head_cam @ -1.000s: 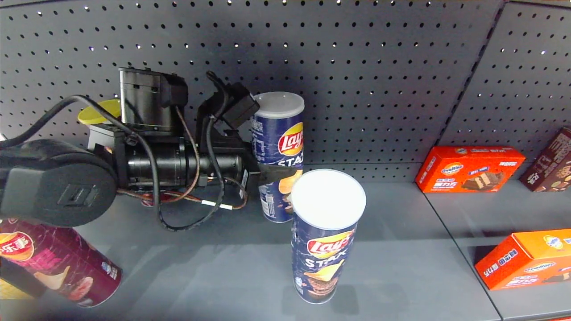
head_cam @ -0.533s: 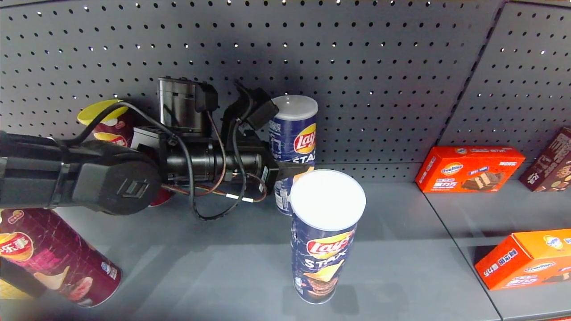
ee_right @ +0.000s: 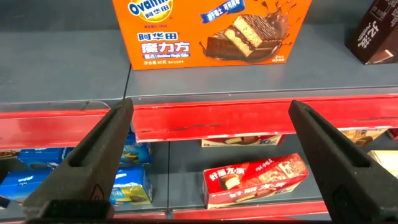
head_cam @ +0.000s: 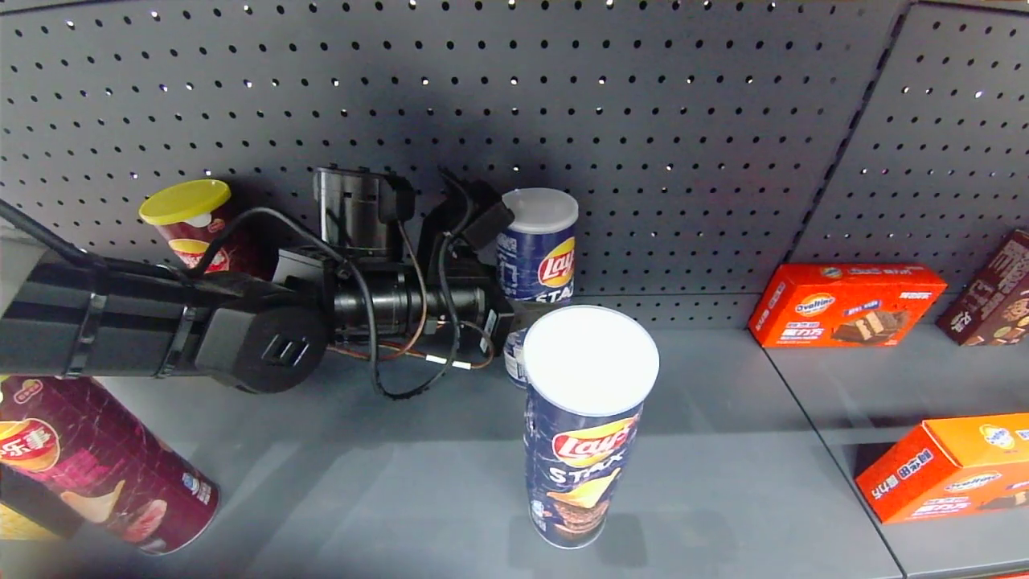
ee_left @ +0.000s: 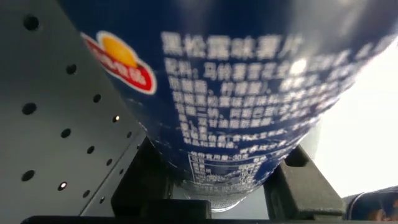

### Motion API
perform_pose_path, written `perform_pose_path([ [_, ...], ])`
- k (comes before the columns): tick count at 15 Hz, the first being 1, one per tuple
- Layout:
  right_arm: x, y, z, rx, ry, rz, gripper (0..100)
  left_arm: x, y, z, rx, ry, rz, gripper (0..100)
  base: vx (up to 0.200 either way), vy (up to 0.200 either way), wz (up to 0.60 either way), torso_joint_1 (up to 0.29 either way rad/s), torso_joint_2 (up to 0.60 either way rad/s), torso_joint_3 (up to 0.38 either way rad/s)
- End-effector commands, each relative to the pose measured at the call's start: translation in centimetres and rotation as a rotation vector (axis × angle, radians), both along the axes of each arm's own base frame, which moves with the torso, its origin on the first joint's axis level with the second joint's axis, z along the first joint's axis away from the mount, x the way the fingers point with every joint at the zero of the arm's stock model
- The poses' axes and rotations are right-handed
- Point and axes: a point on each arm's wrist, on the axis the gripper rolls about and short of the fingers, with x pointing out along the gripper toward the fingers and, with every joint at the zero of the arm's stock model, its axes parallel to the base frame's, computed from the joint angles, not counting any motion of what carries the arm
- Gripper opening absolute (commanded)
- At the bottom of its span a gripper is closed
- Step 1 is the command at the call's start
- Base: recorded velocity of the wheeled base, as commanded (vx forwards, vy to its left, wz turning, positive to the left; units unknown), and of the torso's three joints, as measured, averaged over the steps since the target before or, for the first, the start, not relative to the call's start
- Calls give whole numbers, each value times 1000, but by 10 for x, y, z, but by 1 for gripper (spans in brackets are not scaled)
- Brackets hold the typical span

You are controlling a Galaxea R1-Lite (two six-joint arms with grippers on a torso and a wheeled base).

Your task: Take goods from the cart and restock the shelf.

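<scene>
Glossy print on the rear chip can, smooth white plastic lid; matt grey metal shelf, shiny cardboard box.

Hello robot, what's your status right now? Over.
Left gripper opening around blue chip can, by the pegboard. Right gripper open, empty. Second blue can stands upright directly in front of the first one, close.

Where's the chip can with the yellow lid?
In the head view, the yellow-lidded can stands back left on the shelf, against the pegboard, behind the left arm.
</scene>
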Motion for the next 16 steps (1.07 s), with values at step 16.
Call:
perform_pose_path([
  [16, 0, 0, 0, 0, 0, 0, 100, -62, 40, 21, 20, -11, 239, 100, 0, 0, 0, 0, 0, 0],
])
